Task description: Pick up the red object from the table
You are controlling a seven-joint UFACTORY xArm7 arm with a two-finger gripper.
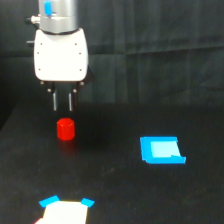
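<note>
The red object (65,129), a small stubby red-orange cylinder, stands upright on the black table (115,190) at the exterior view's left. My gripper (62,108) hangs straight above it from a white body, its two thin fingers pointing down with a narrow gap between them. The fingertips end just above the cylinder's top, and nothing is held between them.
A flat cyan-blue square (161,150) lies on the table to the exterior view's right of the cylinder. A pale block with cyan corners (65,210) sits at the bottom edge. A black pleated curtain (160,45) closes off the back.
</note>
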